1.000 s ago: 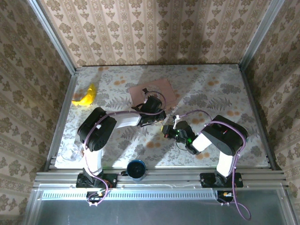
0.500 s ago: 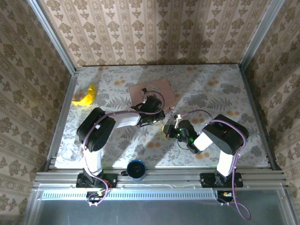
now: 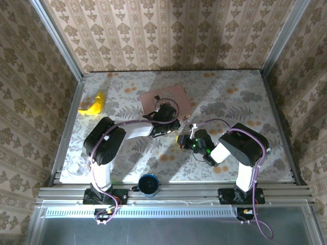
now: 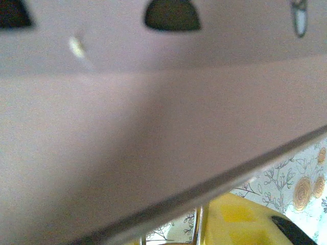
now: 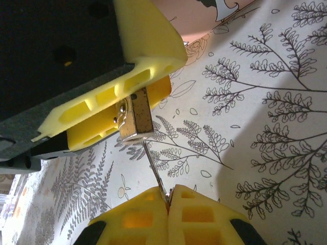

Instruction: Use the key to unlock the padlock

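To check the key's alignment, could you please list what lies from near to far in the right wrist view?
right gripper → key → padlock → pink box

The padlock is brassy, fingers yellow, box pink, table fern-patterned.

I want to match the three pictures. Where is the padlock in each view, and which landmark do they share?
Top external: centre, between the left gripper and the right gripper; too small to see clearly.
Left wrist: cannot tell; a thin metal bar at the bottom edge may belong to it.
Right wrist: padlock left of centre, in the left jaws, the key just below it.
Shared landmark: the pink box.
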You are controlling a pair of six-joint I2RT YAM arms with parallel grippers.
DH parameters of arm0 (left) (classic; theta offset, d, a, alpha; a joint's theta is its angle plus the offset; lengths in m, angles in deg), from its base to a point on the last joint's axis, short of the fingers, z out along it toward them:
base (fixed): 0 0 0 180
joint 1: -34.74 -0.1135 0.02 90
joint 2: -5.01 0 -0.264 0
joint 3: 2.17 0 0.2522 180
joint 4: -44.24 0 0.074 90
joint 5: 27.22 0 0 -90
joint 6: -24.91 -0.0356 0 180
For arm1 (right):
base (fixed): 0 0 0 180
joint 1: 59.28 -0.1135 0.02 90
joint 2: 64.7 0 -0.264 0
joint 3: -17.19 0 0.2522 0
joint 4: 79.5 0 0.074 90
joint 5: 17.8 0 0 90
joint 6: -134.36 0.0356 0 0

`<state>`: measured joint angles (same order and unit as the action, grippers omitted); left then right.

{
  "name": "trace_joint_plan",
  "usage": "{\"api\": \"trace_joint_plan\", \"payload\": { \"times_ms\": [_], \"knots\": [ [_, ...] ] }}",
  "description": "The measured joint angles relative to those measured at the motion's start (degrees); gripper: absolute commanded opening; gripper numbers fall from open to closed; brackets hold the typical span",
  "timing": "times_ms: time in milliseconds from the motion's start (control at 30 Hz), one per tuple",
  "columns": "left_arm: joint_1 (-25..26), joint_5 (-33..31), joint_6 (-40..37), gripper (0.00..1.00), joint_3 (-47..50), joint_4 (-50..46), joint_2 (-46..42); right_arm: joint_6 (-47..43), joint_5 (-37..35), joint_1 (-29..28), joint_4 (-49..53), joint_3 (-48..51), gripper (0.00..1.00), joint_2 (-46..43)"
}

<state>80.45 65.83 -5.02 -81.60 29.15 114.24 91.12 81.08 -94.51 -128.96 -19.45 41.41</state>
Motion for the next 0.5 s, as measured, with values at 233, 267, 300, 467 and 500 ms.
{"api": "trace_joint_plan", "payload": {
  "times_ms": [233, 267, 300, 467, 500],
  "knots": [
    [0.0, 0.1, 0.4, 0.00, 0.0, 0.0, 0.0, 0.2, 1.0, 0.4, -0.9, -0.4, 0.00, 0.9],
    [0.0, 0.2, 0.4, 0.00, -0.1, 0.0, 0.0, 0.2, 1.1, 0.5, -1.1, -0.4, 0.00, 1.0],
    [0.0, 0.2, 0.4, 0.00, -0.1, 0.0, 0.1, 0.2, 1.3, 0.5, -1.5, -0.4, 0.00, 1.2],
    [-0.1, 0.2, 0.4, 0.00, -0.4, 0.1, 0.3, 1.1, 2.6, 1.2, -4.1, -0.4, 0.00, 2.5],
    [-0.2, 0.2, 0.4, 0.00, -0.4, 0.1, 0.3, 1.3, 2.8, 1.3, -4.8, -0.4, 0.00, 2.8]
  ]
}}
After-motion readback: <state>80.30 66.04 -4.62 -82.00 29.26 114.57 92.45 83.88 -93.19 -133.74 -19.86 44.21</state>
